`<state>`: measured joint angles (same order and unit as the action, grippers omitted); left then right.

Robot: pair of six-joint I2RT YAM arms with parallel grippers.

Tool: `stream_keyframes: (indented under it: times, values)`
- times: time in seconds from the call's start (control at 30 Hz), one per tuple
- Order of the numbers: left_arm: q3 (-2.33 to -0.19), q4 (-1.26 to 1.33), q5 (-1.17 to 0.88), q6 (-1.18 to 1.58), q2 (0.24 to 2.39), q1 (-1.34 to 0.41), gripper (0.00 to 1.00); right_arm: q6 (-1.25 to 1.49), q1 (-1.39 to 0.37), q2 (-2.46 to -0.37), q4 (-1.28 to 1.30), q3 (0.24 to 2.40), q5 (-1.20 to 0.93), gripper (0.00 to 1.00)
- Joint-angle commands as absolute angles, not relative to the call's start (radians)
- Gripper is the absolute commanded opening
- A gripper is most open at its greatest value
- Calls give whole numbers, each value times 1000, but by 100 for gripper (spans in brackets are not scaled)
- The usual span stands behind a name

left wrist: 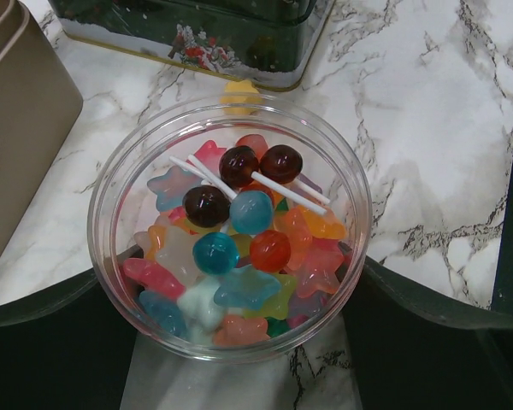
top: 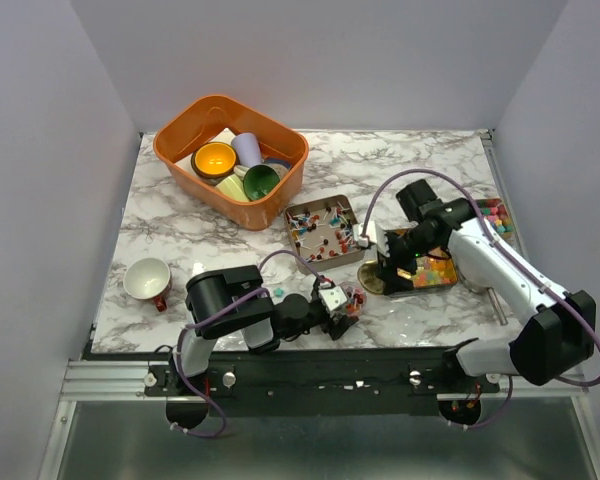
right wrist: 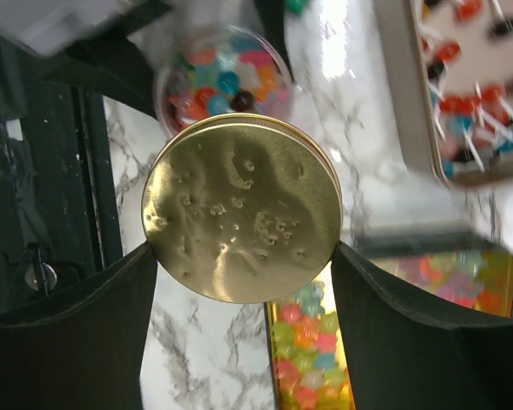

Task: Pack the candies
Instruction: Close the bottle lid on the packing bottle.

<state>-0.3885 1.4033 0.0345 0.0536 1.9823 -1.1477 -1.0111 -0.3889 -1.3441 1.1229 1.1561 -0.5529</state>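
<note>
Gold lid (right wrist: 244, 209) pinched between the right jaws and not yet fitted, the robot looked about midway through packing. Candies (left wrist: 239, 248) filled a clear jar (left wrist: 98, 205) on the marble table (top: 180, 220), with more in a star-sweet tin (right wrist: 268, 342) and a lollipop tin (top: 294, 234), both open. The right arm (top: 500, 260) bent in low from the right, while the left arm (top: 230, 300) lay along the near edge, the left jaws spread wide either side of the jar; whether they gripped it could not be told.
</note>
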Motion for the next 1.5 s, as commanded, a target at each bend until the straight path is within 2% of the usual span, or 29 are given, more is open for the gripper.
stream_keyframes:
  times: [0.0,0.23,0.47,0.97,1.47]
  values:
    - [-383,1401,67,28,1990,-1154,85,-1154,-532,-1385,1030,1118,-646,70]
    - [-385,1359,51,25,1977,-1154,77,-1172,-635,-1486,924,1103,-629,69]
    - [-390,1355,78,17,1982,-1154,81,-1193,-672,-1519,874,1048,-595,69]
    - [-390,1358,61,18,1990,-1154,81,-1126,-698,-1516,805,980,-448,67]
    - [-390,1353,46,20,1987,-1152,81,-1094,-626,-1516,831,979,-423,67]
